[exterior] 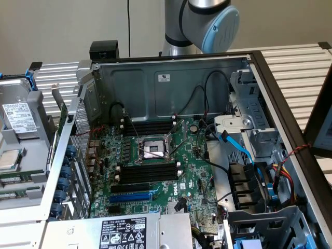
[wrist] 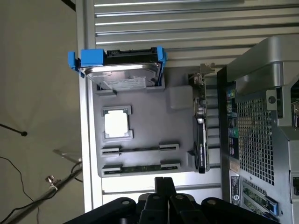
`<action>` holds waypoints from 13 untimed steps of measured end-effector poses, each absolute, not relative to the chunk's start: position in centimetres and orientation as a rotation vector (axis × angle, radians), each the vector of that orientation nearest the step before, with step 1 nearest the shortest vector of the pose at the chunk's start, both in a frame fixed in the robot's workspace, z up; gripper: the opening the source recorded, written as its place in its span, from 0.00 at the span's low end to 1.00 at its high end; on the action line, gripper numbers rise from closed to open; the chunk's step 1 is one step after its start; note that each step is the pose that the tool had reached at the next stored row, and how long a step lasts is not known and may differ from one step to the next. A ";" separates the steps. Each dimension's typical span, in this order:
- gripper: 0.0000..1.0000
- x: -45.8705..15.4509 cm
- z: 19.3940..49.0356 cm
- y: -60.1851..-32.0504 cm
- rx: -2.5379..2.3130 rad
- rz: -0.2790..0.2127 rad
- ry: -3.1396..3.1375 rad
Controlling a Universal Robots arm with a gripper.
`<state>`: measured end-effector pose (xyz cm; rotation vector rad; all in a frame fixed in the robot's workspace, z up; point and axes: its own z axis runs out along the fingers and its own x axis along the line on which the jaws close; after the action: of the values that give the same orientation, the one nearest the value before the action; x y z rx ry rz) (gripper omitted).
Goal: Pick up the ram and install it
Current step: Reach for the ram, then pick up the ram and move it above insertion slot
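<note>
Plainly, the ram (wrist: 140,167) lies in its tray (wrist: 149,121) beside a twin stick (wrist: 140,149), outside the case (wrist: 261,70). The gripper (wrist: 164,181) hovers near, fingers together and empty. A skewed approach could hit the tray or grab the twin.

The robot arm (exterior: 202,21) behind the computer case (exterior: 171,78) is cut off by the picture's edge. Beside the case, the grey tray (exterior: 35,104) is cropped; the ends of the ram (wrist: 140,168) in it are hidden under clips (wrist: 170,165). The gripper (wrist: 164,186) is cropped by the frame.
</note>
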<state>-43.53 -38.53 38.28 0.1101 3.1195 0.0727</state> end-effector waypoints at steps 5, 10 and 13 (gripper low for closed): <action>0.11 -43.8 38.3 -38.5 0.108 0.073 3.120; 0.11 -43.8 38.3 -38.5 0.109 0.073 3.120; 0.11 -43.8 38.3 -38.5 0.101 0.073 3.120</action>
<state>-43.81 -38.50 38.28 0.1011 3.1195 0.0729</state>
